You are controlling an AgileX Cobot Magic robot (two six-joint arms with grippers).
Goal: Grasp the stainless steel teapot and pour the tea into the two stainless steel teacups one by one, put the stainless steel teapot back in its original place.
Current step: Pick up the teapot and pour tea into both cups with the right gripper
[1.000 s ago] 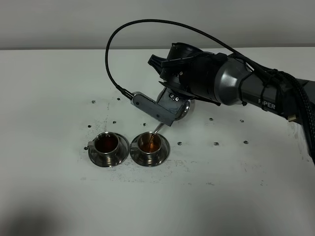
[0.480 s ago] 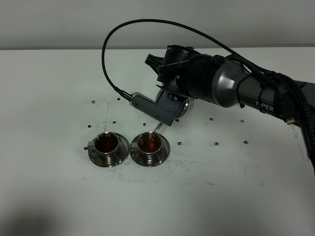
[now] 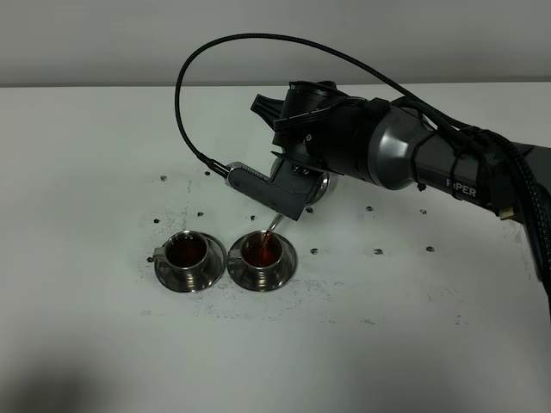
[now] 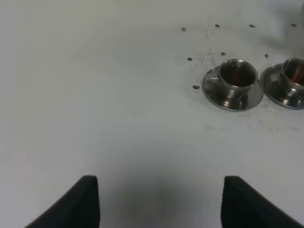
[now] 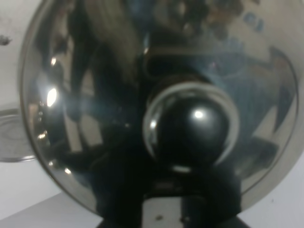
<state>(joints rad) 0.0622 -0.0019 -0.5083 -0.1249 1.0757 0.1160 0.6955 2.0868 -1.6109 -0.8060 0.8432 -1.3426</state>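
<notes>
My right gripper (image 3: 303,176) is shut on the stainless steel teapot (image 3: 321,188) and holds it tilted above the table, mostly hidden behind the wrist. Its thin spout (image 3: 274,225) points down into the right teacup (image 3: 261,252), and a thin stream of tea runs into it. The left teacup (image 3: 188,251) stands beside it on its saucer. Both cups hold reddish-brown tea (image 3: 263,249). The right wrist view is filled by the pot's domed lid and knob (image 5: 190,126). My left gripper (image 4: 160,180) is open and empty over bare table, well short of the left teacup (image 4: 236,76).
The white table (image 3: 103,172) has several small dark holes and specks around the cups (image 3: 377,251). A black cable (image 3: 198,77) loops above the right arm. The right teacup shows at the edge of the left wrist view (image 4: 294,76).
The right arm has shifted slightly left and tipped the teapot a little more. The tea keeps running into the right cup. The cups have not moved.
</notes>
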